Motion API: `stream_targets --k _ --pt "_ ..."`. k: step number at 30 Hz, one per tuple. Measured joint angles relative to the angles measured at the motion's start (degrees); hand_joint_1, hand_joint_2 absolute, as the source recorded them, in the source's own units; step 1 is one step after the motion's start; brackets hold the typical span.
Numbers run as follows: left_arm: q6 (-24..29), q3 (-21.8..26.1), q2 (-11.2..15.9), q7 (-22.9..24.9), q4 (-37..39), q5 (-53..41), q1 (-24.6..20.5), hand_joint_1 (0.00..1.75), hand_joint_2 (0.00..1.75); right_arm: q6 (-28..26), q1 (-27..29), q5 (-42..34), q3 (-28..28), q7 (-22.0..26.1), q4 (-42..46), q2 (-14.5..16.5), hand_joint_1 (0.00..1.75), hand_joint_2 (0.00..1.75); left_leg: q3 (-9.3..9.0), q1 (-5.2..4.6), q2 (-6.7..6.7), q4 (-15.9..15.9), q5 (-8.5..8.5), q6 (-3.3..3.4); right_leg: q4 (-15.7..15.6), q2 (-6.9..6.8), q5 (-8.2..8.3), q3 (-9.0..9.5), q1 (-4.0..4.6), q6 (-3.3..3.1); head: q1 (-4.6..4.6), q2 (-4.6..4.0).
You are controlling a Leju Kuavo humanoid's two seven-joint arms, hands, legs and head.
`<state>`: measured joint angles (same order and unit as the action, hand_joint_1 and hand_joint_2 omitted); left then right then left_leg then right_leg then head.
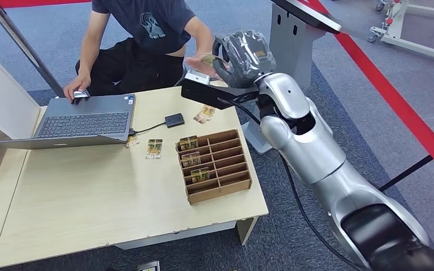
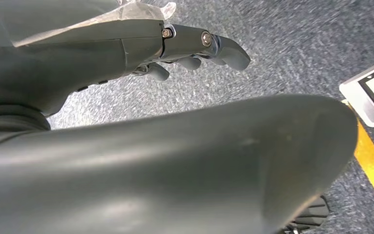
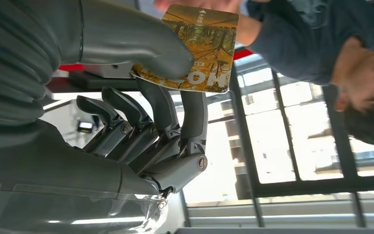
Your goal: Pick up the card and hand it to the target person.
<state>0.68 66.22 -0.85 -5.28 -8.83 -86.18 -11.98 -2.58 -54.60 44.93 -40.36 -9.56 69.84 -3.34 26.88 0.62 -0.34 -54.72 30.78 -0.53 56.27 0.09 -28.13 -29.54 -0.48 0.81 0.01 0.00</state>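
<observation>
A card point(image 3: 199, 48) printed with an autumn forest is pinched between the thumb and fingers of my right hand point(image 3: 141, 122). In the head view my right hand point(image 1: 246, 56) is raised beyond the table's far right corner, holding the card point(image 1: 206, 58) out to a seated person point(image 1: 147, 34) in a dark T-shirt. The person's hand point(image 1: 200, 62) reaches to the card, and its fingers point(image 3: 195, 5) touch the card's far edge. My left hand point(image 2: 199, 46) hangs over grey carpet with nothing in it and its fingers apart.
A wooden slotted box point(image 1: 215, 165) holding cards stands on the light table point(image 1: 90, 197). Loose cards point(image 1: 154, 148) and a black reader point(image 1: 174, 119) lie beside an open laptop point(image 1: 85, 121), where the person's other hand rests. A grey kiosk point(image 1: 294, 34) stands behind my right hand.
</observation>
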Motion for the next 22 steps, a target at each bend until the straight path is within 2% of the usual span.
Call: stream_targets --k 9,11,12,13,15,16,22 --pt "-0.1 0.0 -0.1 1.1 0.0 -1.4 -1.2 0.0 0.0 -6.3 -2.5 -2.2 -1.4 7.0 -18.8 5.6 1.75 1.75 0.0 0.0 -0.03 0.0 -0.04 0.03 0.0 0.0 0.02 0.03 0.0 0.03 0.0 0.0" --pt "-0.1 0.0 -0.1 0.8 0.0 -1.5 -1.2 0.0 0.87 -7.0 -2.5 -2.2 -1.7 7.3 -22.5 6.6 1.71 1.75 0.01 0.0 -0.04 0.0 -0.04 0.03 0.0 0.0 0.02 0.03 0.0 0.03 0.0 0.0" --pt "0.2 0.0 -0.1 0.4 0.0 -1.6 -1.2 0.0 1.31 -7.4 -2.5 -2.3 -1.8 7.4 -24.2 7.0 1.38 1.75 0.01 0.0 -0.04 0.0 -0.04 0.03 0.0 0.0 0.02 0.02 0.0 0.03 -0.01 0.0" --pt "0.6 0.0 -0.1 -0.2 0.0 -1.7 -1.2 0.0 1.31 -7.8 -2.5 -2.4 -2.0 7.4 -25.7 7.3 0.94 1.75 0.01 0.0 -0.04 0.0 -0.04 0.03 0.0 0.0 0.02 0.02 0.0 0.03 0.0 0.0" --pt "1.9 -0.1 -0.1 -1.2 0.0 -1.8 -1.2 0.0 0.44 -8.5 -2.4 -2.7 -2.1 7.7 -28.3 7.7 0.1 1.75 0.01 -0.01 -0.03 0.0 -0.04 0.03 0.0 0.0 0.02 0.02 0.0 0.03 0.0 0.0" --pt "2.3 -0.1 -0.2 -1.5 0.0 -1.7 -1.2 0.0 0.0 -8.8 -2.4 -2.9 -2.2 7.8 -29.3 7.8 0.0 1.75 0.0 -0.02 -0.02 0.0 -0.04 0.03 0.0 0.0 0.02 0.01 0.0 0.03 0.0 0.0" --pt "3.4 -0.1 -0.2 -2.2 0.0 -1.2 -1.0 0.0 0.0 -9.7 -1.9 -5.6 -2.1 9.4 -32.0 8.1 0.0 1.75 -0.01 -0.02 -0.02 0.0 -0.04 0.03 0.0 0.0 0.02 0.01 -0.01 0.03 -0.01 0.0"
